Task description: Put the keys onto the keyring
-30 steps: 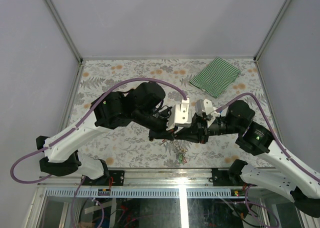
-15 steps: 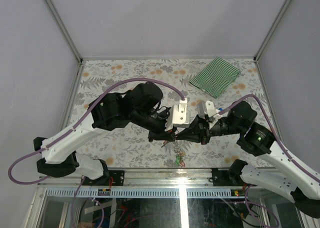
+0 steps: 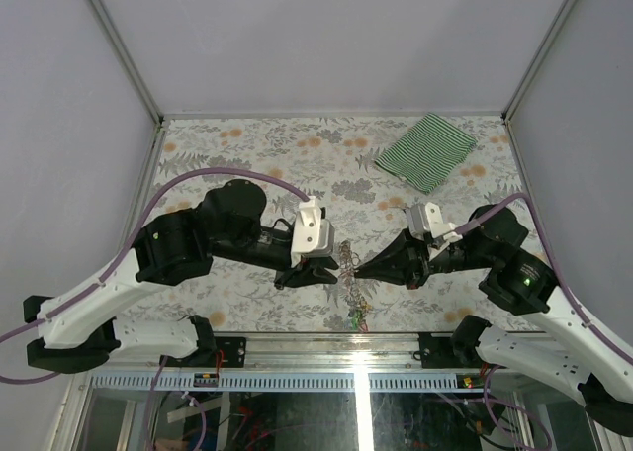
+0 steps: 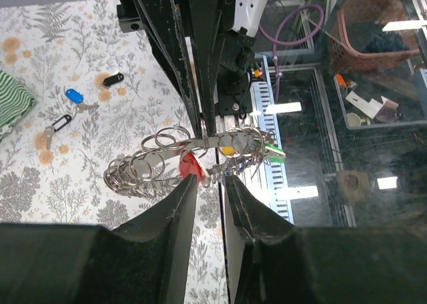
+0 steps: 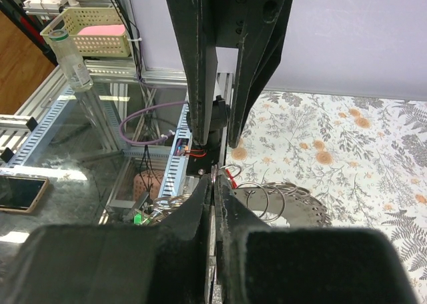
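So the keyring [image 4: 175, 159] is hanging in the air over the near edge of the table [image 3: 247, 154], right between the 2 arms. The right jaws are clamped shut on its band, coming in from the far side of the ring in the left wrist view. A red tag [image 4: 190, 165], a yellow one and a couple of green tags [image 4: 272, 155] already dangle off it.

The left jaws are parted just a little, a narrow gap, holding nothing as far as I can see. The keyring sits straight ahead of them, just past the tips, and one fingertip [image 4: 189, 184] is touching or nearly touching that red tag. The ring's long axis runs crosswise to the left jaws, so its coils face them broadside.

3 loose keys [image 4: 75, 96] lie flat on the table, well apart from the keyring, off toward the striped cloth [image 4: 12, 104]: 1 blue tag, 2 black.

My read: the right arm is the ring holder and the left is the free one, but only to regrip the ring. It has to stay at the keyring and close on it again.
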